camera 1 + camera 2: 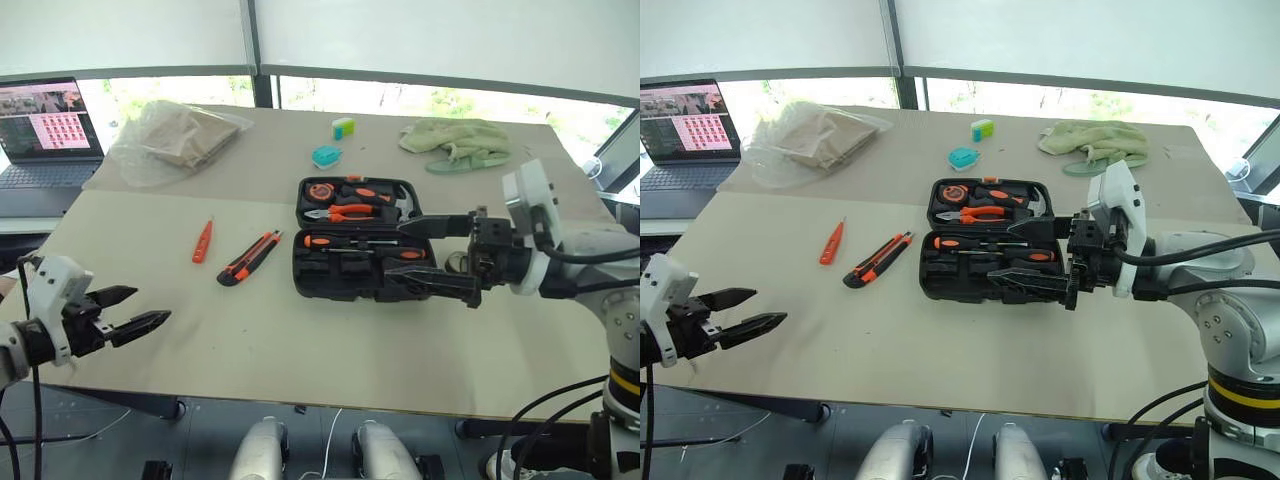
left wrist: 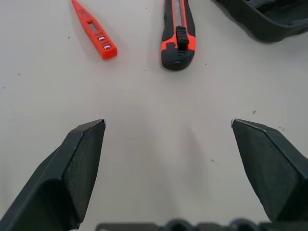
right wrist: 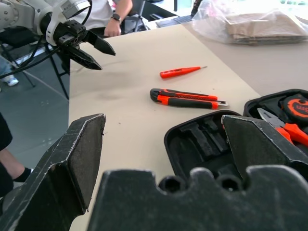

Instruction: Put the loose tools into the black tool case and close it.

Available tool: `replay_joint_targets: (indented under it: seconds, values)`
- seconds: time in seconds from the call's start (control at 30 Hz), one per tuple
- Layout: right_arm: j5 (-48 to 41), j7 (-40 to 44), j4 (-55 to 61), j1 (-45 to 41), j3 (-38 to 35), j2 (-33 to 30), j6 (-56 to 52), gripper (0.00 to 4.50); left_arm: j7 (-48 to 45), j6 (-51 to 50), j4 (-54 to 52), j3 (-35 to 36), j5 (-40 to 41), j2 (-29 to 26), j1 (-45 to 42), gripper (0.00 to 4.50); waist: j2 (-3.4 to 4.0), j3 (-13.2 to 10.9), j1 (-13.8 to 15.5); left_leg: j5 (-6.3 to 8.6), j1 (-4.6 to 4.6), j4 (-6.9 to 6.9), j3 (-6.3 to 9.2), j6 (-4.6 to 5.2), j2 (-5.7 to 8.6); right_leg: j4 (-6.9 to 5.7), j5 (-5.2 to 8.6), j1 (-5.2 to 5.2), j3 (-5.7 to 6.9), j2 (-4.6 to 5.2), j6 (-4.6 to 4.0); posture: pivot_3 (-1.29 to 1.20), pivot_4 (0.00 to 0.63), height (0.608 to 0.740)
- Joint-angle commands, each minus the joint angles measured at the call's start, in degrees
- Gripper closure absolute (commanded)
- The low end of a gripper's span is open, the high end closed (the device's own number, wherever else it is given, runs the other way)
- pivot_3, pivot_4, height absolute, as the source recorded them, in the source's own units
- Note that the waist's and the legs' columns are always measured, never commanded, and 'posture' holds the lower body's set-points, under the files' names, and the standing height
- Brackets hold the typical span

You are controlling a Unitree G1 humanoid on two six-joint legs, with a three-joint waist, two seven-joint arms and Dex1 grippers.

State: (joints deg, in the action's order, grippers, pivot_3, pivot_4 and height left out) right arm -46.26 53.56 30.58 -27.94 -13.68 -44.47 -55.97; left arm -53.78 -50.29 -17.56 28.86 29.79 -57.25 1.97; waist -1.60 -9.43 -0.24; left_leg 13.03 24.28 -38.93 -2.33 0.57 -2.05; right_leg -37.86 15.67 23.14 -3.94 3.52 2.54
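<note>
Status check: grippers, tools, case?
Left gripper and right gripper open, empty. Slim orange screwdriver and utility knife loose on table; black tool case open. Nothing blocking.

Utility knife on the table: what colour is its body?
The utility knife is black with orange trim; the left wrist view shows it best.

This looks like a robot test lab or office workspace. A large plain beige table stands before a long strip of windows with white roller blinds drawn most of the way down. At the far left, an open laptop shows a grid of images. A seated person waits beyond the table's edge.
</note>
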Motion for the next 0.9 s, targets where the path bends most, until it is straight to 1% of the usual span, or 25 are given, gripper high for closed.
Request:
replay_joint_targets:
  seconds: [0.03,0.07,0.1,0.17,0.23,0.3,0.4,0.53,0.67,0.77,0.9]
  values:
    - [-1.94,-2.44,2.65,0.75,-1.54,0.25,1.74,0.01,6.61,-11.47,4.67,-9.46,-1.54,-3.89,-14.13,0.00,-0.01,-0.01,0.09,0.00,-0.01,0.01,-0.01,0.00,0.07,0.01,0.00,0.01,0.00,-0.03,0.00,0.00,0.150,0.740]
    - [-2.29,-3.22,2.94,1.20,-1.76,0.54,1.77,0.01,9.01,-16.38,6.65,-12.48,-1.59,-2.87,-19.97,0.00,-0.02,-0.01,0.11,0.00,-0.01,0.01,-0.01,0.00,0.10,0.00,0.00,-0.01,0.00,-0.02,0.01,0.00,0.150,0.740]
    - [-2.52,-3.84,3.13,1.49,-1.81,0.74,1.81,0.01,10.58,-19.84,8.14,-14.59,-1.57,-2.17,-24.00,0.00,-0.03,-0.02,0.09,0.00,0.01,0.01,0.01,0.00,0.09,0.00,0.00,0.02,0.00,-0.04,0.01,0.00,0.150,0.740]
    - [-1.51,-5.13,3.80,3.51,-1.38,1.06,2.67,0.01,13.55,-26.12,12.61,-21.12,-3.26,-0.07,-34.70,0.00,-0.06,-0.02,-0.07,0.00,0.06,0.01,0.02,0.01,0.10,-0.01,0.00,0.03,0.00,-0.08,0.03,0.00,0.150,0.740]
    - [-1.44,-6.39,4.76,5.26,-1.03,1.44,3.19,0.01,17.73,-30.74,20.69,-25.97,-6.49,2.98,-45.53,0.00,-0.19,-0.08,0.00,0.00,0.13,-0.01,0.08,0.01,0.14,-0.04,0.01,0.05,0.02,-0.10,0.05,0.00,0.150,0.740]
    - [-2.21,-7.52,5.80,6.21,-1.04,1.75,3.40,0.01,21.11,-30.30,29.76,-30.16,-10.64,5.31,-53.50,0.00,-0.28,-0.13,-0.04,-0.01,0.18,-0.03,0.10,0.01,0.15,-0.07,0.01,0.10,0.02,-0.13,0.05,0.00,0.150,0.740]
    - [-3.32,-9.27,7.12,7.02,-1.40,2.10,3.59,0.01,21.75,-29.63,41.43,-35.12,-13.53,9.25,-62.23,0.00,-0.29,-0.15,-0.78,-0.01,0.26,-0.04,0.10,0.01,0.19,-0.07,0.01,0.19,-0.01,-0.12,0.05,0.00,0.150,0.740]
    - [-3.89,-11.44,7.94,7.09,-1.27,2.44,3.98,0.01,20.97,-27.78,55.00,-38.37,-16.23,13.87,-69.75,0.00,-0.30,-0.15,-0.70,-0.01,0.36,-0.02,0.12,0.01,0.20,-0.07,0.02,0.29,0.01,-0.12,0.05,0.00,0.150,0.740]
    - [-5.24,-13.53,9.14,7.22,-1.75,2.74,3.83,0.01,21.26,-21.57,67.60,-40.22,-20.09,17.78,-74.32,0.00,-0.32,-0.16,-0.66,-0.03,0.65,-0.05,0.10,0.00,0.20,-0.13,0.01,0.61,-0.01,-0.12,0.05,0.00,0.150,0.740]
    - [-6.67,-15.56,9.92,7.80,-2.47,2.98,3.66,0.01,20.36,-17.29,73.29,-41.64,-22.93,19.75,-75.83,0.00,-0.32,-0.16,-0.52,-0.10,1.03,-0.11,0.10,-0.04,0.23,-0.23,0.00,1.01,-0.01,-0.10,0.04,0.00,0.150,0.740]
    - [-7.71,-17.24,11.25,9.08,-2.43,2.84,4.06,0.01,18.92,-15.36,78.66,-41.48,-24.91,22.34,-76.85,0.00,-0.32,-0.16,-0.43,-0.10,1.09,-0.11,0.09,-0.04,0.24,-0.20,0.00,1.01,0.00,-0.08,0.04,0.00,0.150,0.740]
